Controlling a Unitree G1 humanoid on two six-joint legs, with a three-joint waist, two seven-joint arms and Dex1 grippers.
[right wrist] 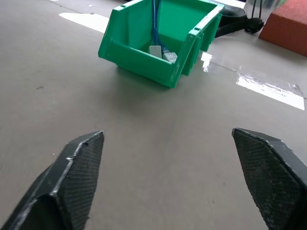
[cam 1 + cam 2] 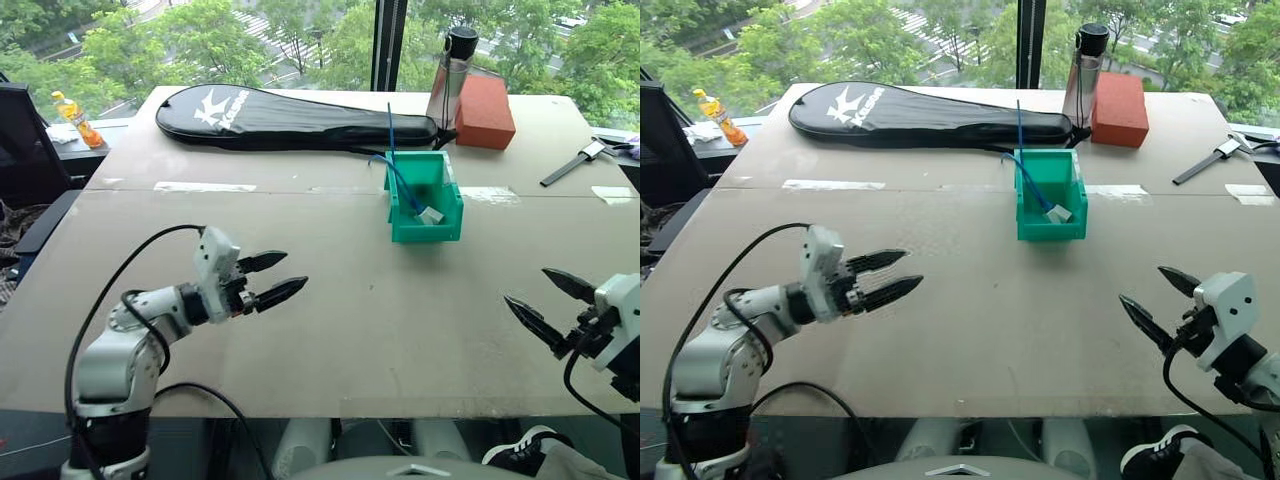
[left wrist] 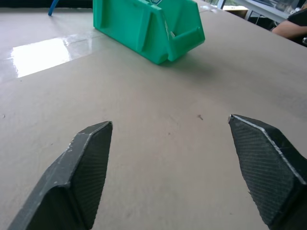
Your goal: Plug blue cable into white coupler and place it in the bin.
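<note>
Bin: the teal-green bin (image 2: 424,212) stands upright on the worktop (image 2: 350,300), right of centre toward the far side, its lowered lip facing the near edge.
Blue cable: the blue cable (image 2: 393,160) lies in the bin, one end rising above the far wall.
White coupler: the white coupler (image 1: 156,51) rests on the bin floor at the cable's lower end, beside a clear plug; whether they are joined cannot be told.
Left gripper: the left gripper (image 2: 272,278) hovers at near left, fingers (image 3: 81,167) spread wide and holding nothing.
Right gripper: the right gripper (image 2: 545,302) hovers at near right, fingers (image 1: 72,177) spread wide and empty.
Far edge: a black racket case (image 2: 290,118), a red-brown block (image 2: 485,112) and a bottle (image 2: 452,75).
</note>
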